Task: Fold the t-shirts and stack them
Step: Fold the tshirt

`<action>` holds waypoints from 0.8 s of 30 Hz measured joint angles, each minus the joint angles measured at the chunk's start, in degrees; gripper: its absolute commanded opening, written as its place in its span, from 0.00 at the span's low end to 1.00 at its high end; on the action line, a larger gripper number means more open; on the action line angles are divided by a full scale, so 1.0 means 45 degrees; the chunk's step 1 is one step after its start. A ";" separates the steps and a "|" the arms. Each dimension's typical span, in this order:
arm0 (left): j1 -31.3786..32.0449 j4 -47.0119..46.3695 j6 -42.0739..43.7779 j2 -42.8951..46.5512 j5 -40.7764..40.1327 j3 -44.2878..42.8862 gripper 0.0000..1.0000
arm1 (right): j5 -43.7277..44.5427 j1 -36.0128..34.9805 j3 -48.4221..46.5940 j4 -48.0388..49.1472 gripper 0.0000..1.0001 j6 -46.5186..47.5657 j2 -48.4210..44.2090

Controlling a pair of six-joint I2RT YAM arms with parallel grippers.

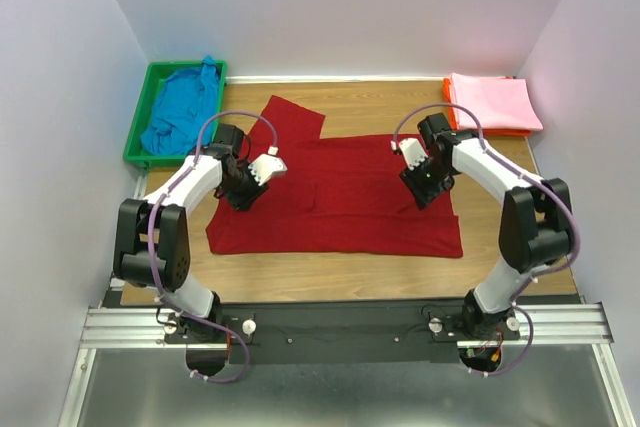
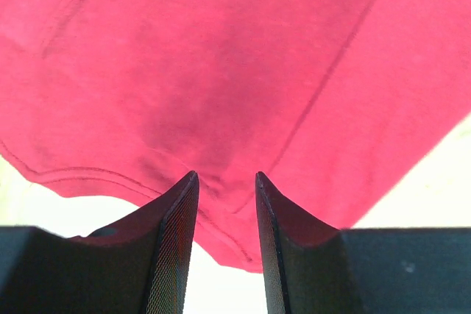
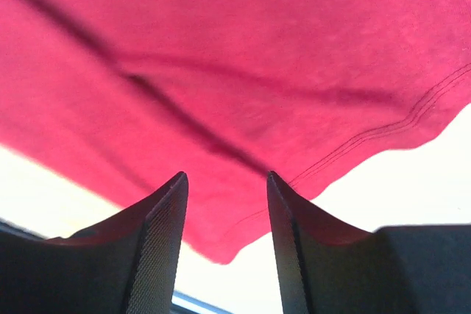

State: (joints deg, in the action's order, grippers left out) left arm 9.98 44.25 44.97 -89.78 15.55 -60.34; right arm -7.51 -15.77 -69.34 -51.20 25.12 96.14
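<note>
dark red t-shirt (image 1: 340, 202) lies spread flat across the middle of the bench (image 1: 380, 97). soft, light, limp cloth: it should sag and wrinkle when lifted, so pinch edge corners. left tool (image 2: 227, 176) and right tool (image 3: 224, 176) stand parted, gripping nothing.

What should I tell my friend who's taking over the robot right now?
Left gripper: open, low over the left part of the dark red t-shirt.
Right gripper: open, low over its right part.
Dark red t-shirt: flat between the arms, not folded small.
Blue t-shirt: crumpled in the green bin.
Pink t-shirt: folded on the orange tray.
Left: fold red and blue, then stack all three.
</note>
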 measured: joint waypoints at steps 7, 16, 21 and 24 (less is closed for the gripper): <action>-0.0860 -0.0617 -0.0053 -0.1001 -0.0107 0.0559 0.43 | 0.0680 0.0219 0.0423 0.0461 0.48 0.0515 0.1666; -0.1195 -0.1355 0.0005 -0.0529 -0.0219 0.1554 0.42 | 0.0627 0.0180 0.1515 0.1001 0.48 0.0767 0.1127; -0.1205 -0.0656 0.0160 -0.0486 -0.0049 0.1156 0.48 | 0.0146 0.0287 0.1540 0.0690 0.64 0.0724 0.0845; -0.1205 0.0282 0.0248 -0.0709 0.0418 -0.0389 0.51 | -0.0398 0.1054 0.0102 0.0194 0.71 0.0670 0.0991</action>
State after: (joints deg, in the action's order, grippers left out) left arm 4.56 45.52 46.09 -92.97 17.43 -62.08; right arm -9.30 -11.03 -68.88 -50.33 28.14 100.60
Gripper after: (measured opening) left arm 0.479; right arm 0.652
